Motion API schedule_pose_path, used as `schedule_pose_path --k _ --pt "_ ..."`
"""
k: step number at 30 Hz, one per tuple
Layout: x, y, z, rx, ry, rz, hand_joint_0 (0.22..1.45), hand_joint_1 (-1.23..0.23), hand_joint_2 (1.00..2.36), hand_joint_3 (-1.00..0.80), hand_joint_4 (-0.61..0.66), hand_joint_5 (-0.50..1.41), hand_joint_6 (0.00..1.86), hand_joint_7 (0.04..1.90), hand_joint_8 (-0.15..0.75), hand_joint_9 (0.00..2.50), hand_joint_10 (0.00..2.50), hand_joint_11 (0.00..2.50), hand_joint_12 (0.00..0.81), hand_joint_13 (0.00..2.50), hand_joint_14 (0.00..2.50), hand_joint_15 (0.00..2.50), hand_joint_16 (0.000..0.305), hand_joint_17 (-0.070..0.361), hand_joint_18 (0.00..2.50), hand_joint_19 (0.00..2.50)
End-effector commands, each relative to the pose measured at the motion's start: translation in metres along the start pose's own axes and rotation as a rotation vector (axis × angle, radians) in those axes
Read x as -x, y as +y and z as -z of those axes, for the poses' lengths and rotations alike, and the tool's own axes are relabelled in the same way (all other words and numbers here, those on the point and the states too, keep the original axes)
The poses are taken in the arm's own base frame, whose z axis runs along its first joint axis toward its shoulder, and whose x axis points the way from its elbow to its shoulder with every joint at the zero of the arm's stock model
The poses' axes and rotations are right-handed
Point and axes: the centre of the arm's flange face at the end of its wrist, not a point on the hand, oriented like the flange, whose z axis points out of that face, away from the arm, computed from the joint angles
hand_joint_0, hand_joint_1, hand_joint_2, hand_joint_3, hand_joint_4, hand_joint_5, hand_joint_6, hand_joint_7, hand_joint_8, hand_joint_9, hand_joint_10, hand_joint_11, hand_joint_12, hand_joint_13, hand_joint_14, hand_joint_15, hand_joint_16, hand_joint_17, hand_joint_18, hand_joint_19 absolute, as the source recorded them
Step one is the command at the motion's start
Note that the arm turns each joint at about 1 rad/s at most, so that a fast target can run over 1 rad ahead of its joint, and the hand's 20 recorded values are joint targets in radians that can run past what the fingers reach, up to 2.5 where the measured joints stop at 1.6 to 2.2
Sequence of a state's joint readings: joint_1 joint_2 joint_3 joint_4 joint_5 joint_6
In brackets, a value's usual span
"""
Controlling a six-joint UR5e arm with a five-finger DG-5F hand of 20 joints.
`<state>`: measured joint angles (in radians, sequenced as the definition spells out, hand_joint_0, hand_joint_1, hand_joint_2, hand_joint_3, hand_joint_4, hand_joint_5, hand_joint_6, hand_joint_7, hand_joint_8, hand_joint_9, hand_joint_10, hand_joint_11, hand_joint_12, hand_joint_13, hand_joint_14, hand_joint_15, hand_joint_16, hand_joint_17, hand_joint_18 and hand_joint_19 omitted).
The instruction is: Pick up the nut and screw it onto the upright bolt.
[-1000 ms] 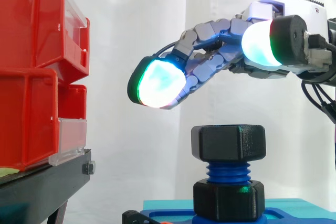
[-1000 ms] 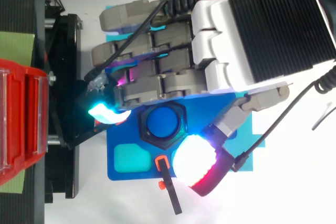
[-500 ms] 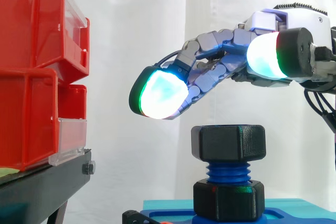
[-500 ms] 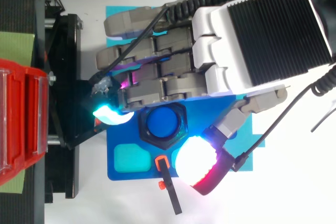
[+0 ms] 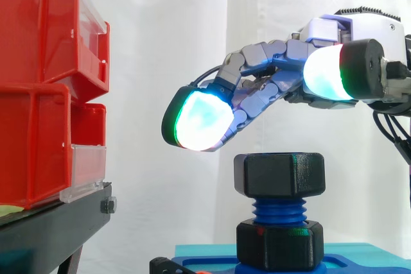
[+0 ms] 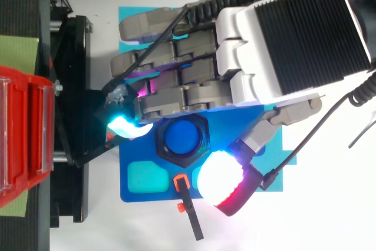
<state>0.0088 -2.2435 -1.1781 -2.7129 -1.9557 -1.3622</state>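
A black hexagonal nut [image 5: 279,174] sits on top of the upright blue threaded bolt [image 5: 279,210]; a second black hex collar [image 5: 279,243] is at the bolt's foot. From above, the nut [image 6: 158,140] rings the blue bolt end [image 6: 182,138]. The bolt stands on a blue plate [image 6: 241,174]. My hand [image 5: 289,78] hovers just above the nut, its fingers stretched left and slightly bent, thumb apart on the near side. It is open and holds nothing. In the top view the hand [image 6: 294,33] covers the plate's far half.
Stacked red bins [image 5: 45,88] rest on a black stand [image 5: 51,229] at the left, close to the fingertips. A small black lever with an orange clip [image 6: 187,204] and a teal recess [image 6: 144,176] lie on the plate's near side.
The hand has sunk a little towards the nut. The nut and bolt have not moved.
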Motion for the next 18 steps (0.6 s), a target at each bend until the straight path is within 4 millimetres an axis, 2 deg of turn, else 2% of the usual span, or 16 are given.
schedule_pose_path --k 1,18 --pt "0.0005 -0.0011 0.0014 0.001 0.003 -0.002 0.49 -0.16 1.00 -0.50 0.20 -0.12 0.50 0.84 0.216 0.71 0.00 0.00 0.241 0.53 0.00 0.00 0.027 0.060 0.20 0.00" --pt "-0.0018 0.0003 0.0016 0.005 0.014 -0.005 0.50 -0.17 1.00 -0.50 0.23 -0.09 0.50 0.98 0.224 0.72 0.00 0.00 0.236 0.55 0.00 0.00 0.026 0.059 0.23 0.01"
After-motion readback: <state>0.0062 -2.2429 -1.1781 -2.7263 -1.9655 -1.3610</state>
